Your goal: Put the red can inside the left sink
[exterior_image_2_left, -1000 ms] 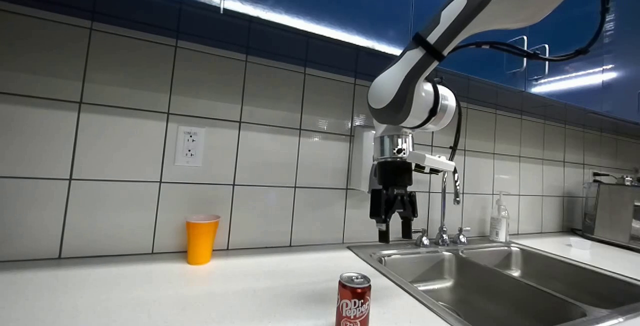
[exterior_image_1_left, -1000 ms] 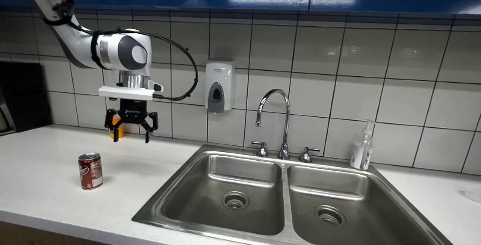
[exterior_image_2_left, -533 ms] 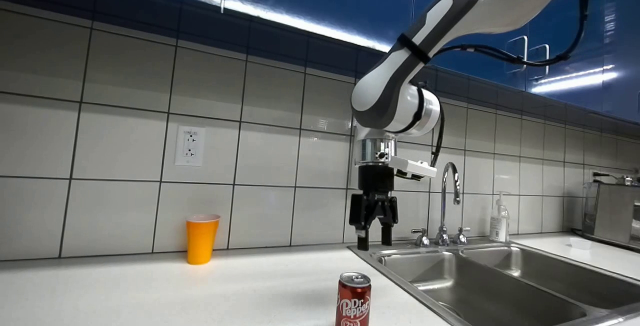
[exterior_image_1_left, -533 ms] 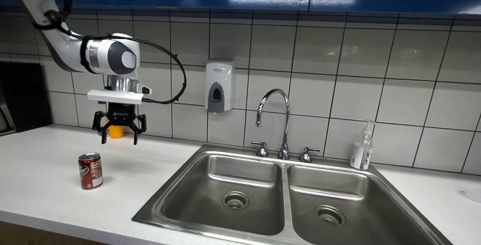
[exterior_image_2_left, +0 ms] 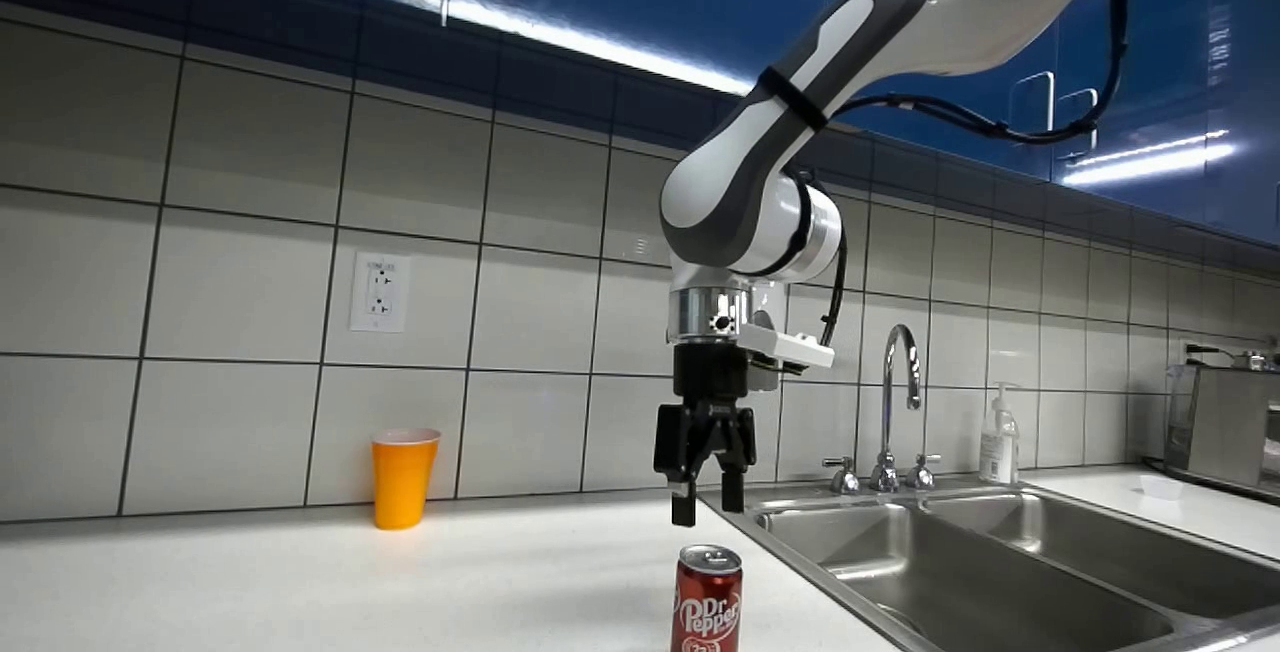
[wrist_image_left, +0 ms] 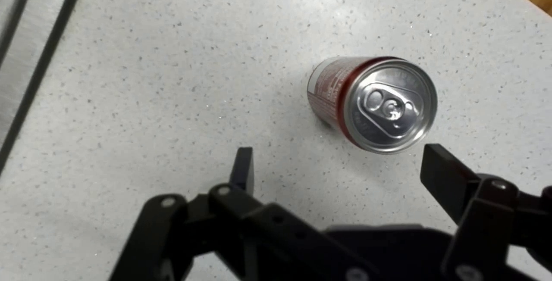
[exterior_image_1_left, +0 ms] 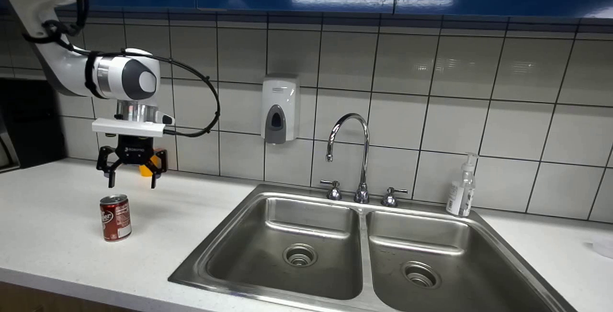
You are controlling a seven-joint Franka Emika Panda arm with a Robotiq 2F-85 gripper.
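Observation:
The red can (exterior_image_1_left: 116,218) stands upright on the white counter, left of the sink, in an exterior view; it also shows in an exterior view (exterior_image_2_left: 708,600), its base cut off by the frame edge. In the wrist view the can (wrist_image_left: 373,104) lies beyond the fingertips, nearer the right finger. My gripper (exterior_image_1_left: 132,186) is open and empty, above the counter and higher than the can's top; it also shows in an exterior view (exterior_image_2_left: 708,516) and in the wrist view (wrist_image_left: 339,149). The left sink (exterior_image_1_left: 254,266) is an empty steel basin with a round drain, also visible in an exterior view (exterior_image_2_left: 960,582).
An orange cup (exterior_image_2_left: 403,482) stands by the tiled wall. The faucet (exterior_image_1_left: 366,159) rises behind the sinks. A second basin (exterior_image_1_left: 459,273) adjoins the left sink. A soap bottle (exterior_image_1_left: 462,190) stands at the back right, and a soap dispenser (exterior_image_1_left: 280,108) hangs on the wall.
The arm and open gripper have moved toward the can, leftward in both exterior views, and slightly lower. The can has not moved.

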